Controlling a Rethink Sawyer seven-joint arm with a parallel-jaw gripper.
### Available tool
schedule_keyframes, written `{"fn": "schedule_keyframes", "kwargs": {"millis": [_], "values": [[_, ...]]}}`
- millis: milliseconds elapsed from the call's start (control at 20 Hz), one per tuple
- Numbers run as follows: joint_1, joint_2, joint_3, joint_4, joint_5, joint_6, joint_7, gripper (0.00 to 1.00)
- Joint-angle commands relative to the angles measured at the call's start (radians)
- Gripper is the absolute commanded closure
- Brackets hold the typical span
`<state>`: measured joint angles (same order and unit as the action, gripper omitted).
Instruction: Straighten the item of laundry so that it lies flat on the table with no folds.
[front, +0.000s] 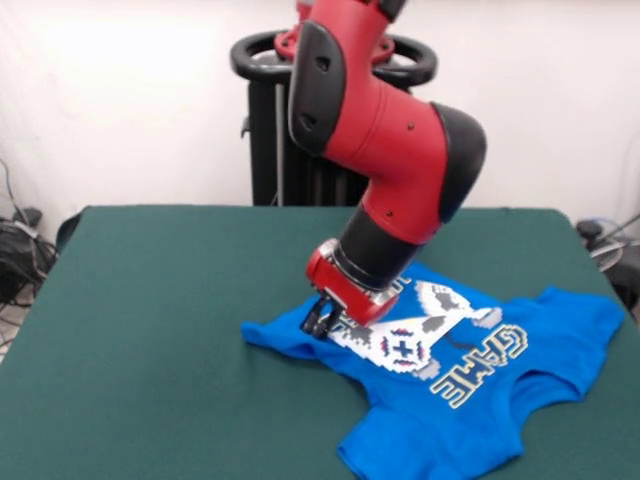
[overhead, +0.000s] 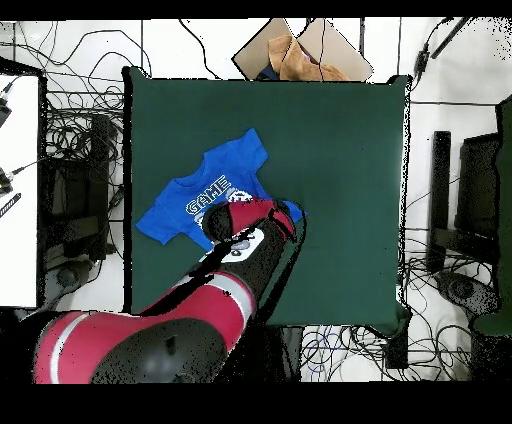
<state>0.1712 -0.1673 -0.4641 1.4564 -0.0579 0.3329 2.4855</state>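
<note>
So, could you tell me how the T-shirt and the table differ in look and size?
The T-shirt is bright blue with a white print and lettering, while the table is plain dark green. The T-shirt is small and covers only part of the table, which is far larger. The T-shirt has an irregular, sleeved outline; the table is rectangular.

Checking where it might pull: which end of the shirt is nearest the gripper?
The narrow end of the shirt pointing left in the front view. The gripper is right by it; the other ends lie far off.
</note>
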Motion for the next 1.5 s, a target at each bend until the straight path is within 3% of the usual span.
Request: {"fn": "schedule_keyframes", "kwargs": {"millis": [50, 550, 1150, 1300, 1500], "values": [[-0.020, 0.106, -0.061, 0.036, 0.040, -0.007, 0.208, 1.00], [-0.004, 0.180, -0.086, 0.045, 0.085, -0.118, 0.232, 1.00], [-0.034, 0.196, -0.056, 0.035, 0.098, -0.183, 0.193, 1.00], [-0.008, 0.228, -0.098, 0.021, 0.096, -0.194, 0.204, 1.00], [0.071, 0.329, -0.225, -0.012, 0.129, -0.206, 0.247, 1.00]]}}
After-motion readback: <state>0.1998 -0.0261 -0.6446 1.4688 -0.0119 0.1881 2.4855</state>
